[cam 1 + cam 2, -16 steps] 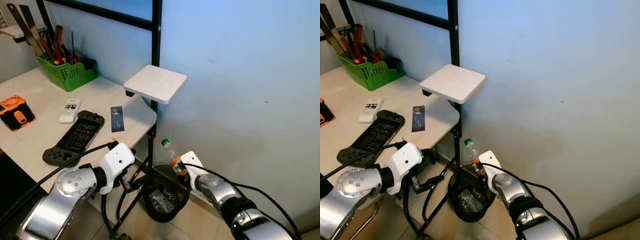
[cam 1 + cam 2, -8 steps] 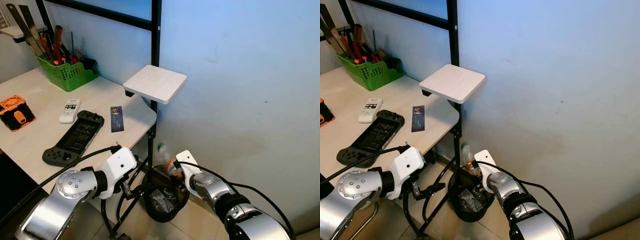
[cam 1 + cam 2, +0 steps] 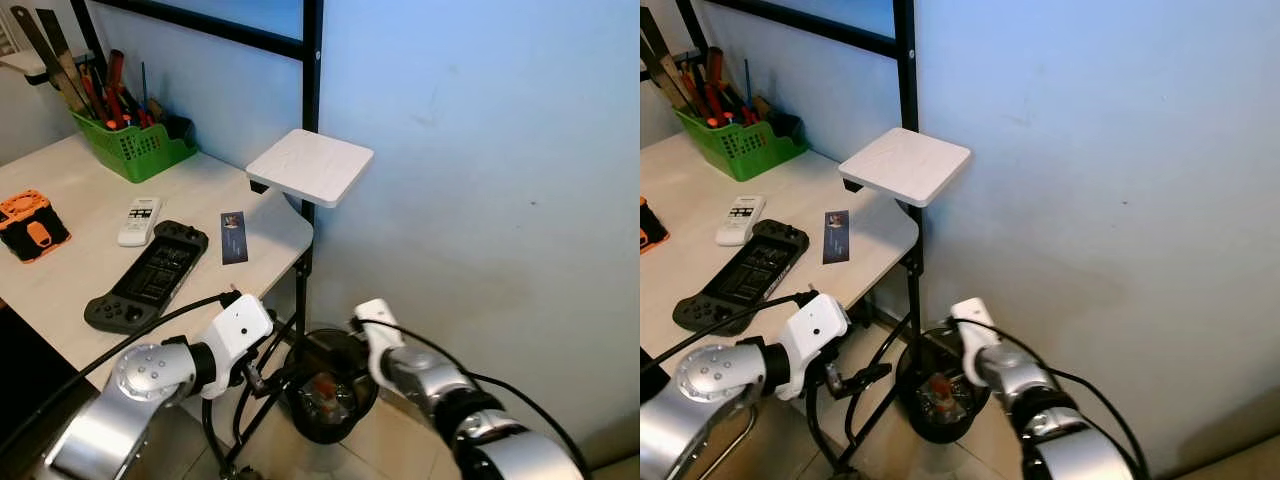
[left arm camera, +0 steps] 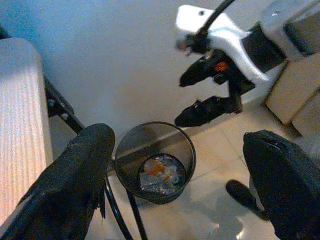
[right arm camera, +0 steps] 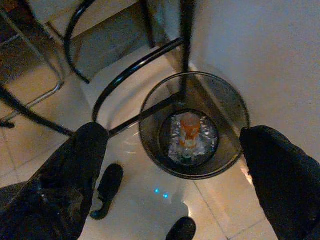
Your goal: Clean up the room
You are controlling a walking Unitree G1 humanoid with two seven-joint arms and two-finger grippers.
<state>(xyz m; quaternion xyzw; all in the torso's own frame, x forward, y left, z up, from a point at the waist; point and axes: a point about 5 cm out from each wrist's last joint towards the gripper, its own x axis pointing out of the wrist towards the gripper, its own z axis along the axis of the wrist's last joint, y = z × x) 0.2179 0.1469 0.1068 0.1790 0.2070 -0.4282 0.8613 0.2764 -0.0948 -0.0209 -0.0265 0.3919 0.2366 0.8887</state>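
plastic bottle [image 5: 189,131] lies flat in the bin [image 5: 230,107].

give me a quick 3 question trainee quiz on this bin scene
1. True or false: the plastic bottle lies inside the black bin.
2. The right gripper is: A) shut on the bottle B) open above the bin C) resting on the desk
3. Which container on the desk holds the tools?

Key: 1 true. 2 B. 3 the green basket.
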